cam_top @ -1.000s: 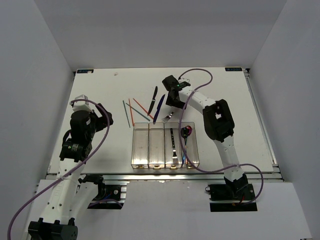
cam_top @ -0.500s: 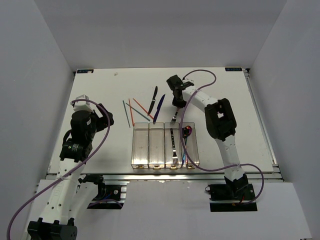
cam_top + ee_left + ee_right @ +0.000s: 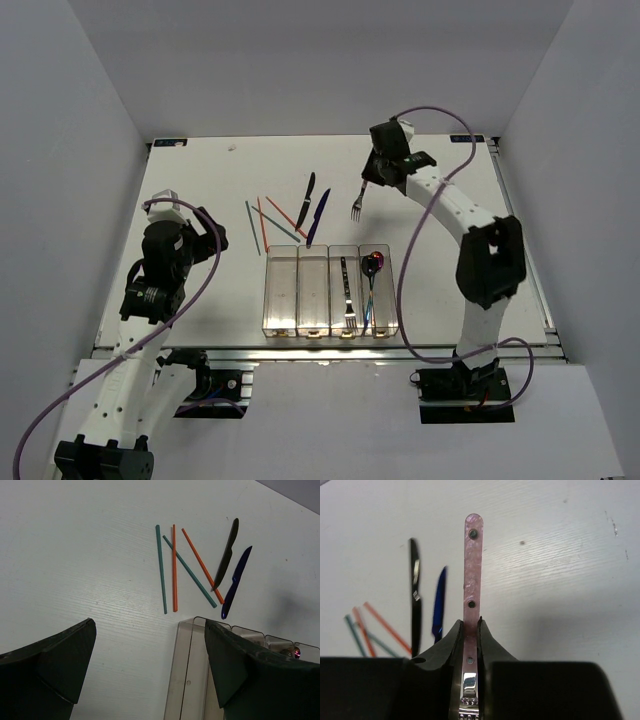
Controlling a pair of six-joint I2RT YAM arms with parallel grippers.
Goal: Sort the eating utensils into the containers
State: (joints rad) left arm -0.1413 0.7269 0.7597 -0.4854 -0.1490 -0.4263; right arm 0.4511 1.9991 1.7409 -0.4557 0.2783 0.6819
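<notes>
We count two green chopsticks (image 3: 161, 570), two orange chopsticks (image 3: 174, 585), one black knife (image 3: 226, 555), one dark-blue knife (image 3: 236, 580). We see one fork (image 3: 357, 203) far right, another inside four bins (image 3: 266, 300), plus at least one spoon (image 3: 372, 264).

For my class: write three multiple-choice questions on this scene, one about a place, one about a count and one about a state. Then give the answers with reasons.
1. Where is the black knife?
A) standing in a cup
B) on the table, beside the chopsticks
C) on a plate

2. How many chopsticks lie there?
A) two
B) four
C) six

3. What is the right gripper doing?
A) open and empty
B) shut on the black knife
C) shut on the fork

Answers:
1. B, it lies flat on the table just right of the chopsticks.
2. B, there are two green and two orange.
3. C, its fingers pinch the fork's pink handle.
</notes>
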